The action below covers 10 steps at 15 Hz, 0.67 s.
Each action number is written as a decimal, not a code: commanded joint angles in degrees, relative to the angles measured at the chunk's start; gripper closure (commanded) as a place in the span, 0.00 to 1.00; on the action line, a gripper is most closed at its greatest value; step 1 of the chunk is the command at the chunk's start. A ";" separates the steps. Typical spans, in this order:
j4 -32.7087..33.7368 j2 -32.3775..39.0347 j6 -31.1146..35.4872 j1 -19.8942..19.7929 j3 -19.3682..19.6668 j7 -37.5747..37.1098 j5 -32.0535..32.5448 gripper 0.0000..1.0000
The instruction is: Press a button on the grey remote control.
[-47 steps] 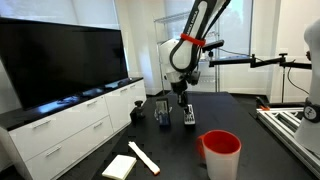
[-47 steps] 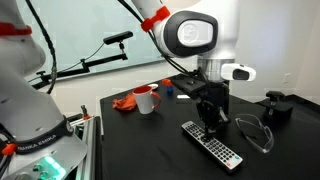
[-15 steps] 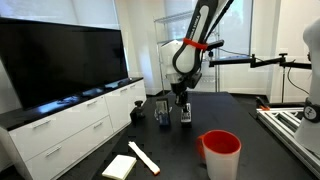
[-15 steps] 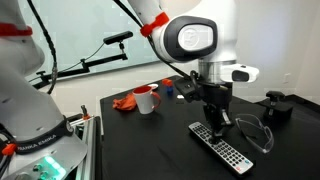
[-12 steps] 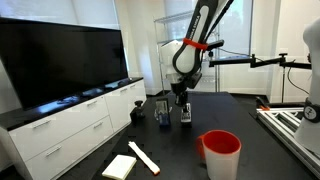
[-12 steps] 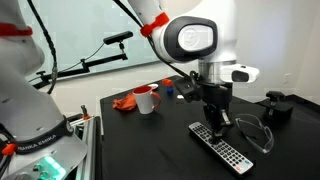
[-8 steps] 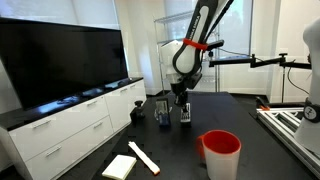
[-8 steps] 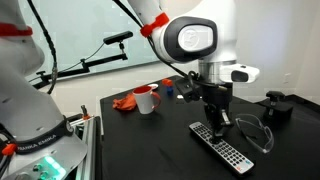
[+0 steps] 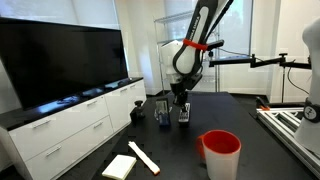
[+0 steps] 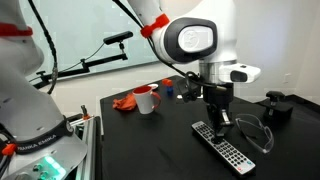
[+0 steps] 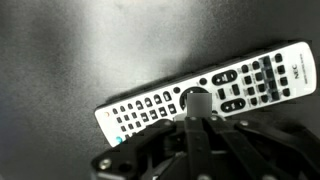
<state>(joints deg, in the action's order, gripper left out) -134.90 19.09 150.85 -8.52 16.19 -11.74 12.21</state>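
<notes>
The grey remote control (image 10: 232, 152) lies flat on the black table (image 10: 150, 140), with its buttons up. In an exterior view its long axis goes diagonally, from the back left to the front right. In the wrist view it runs across the picture, with the right end higher. Compared with three seconds before, it and the gripper (image 10: 222, 124) are both a little more to the right. The fingers are pressed together and hold nothing. Their tip touches the button face near its middle.

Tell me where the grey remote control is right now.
In an exterior view the grey remote control lies flat on the black table, directly under the gripper, with clear safety glasses just beside it.
</notes>
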 commanded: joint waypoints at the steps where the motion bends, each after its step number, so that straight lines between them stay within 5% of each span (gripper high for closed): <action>1: 0.46 1.64 1.38 1.33 1.11 -2.56 0.85 1.00; 10: 1.93 4.28 0.94 2.89 2.10 -5.22 1.92 1.00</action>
<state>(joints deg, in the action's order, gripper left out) -134.39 19.70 150.89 -6.92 17.33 -14.08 12.80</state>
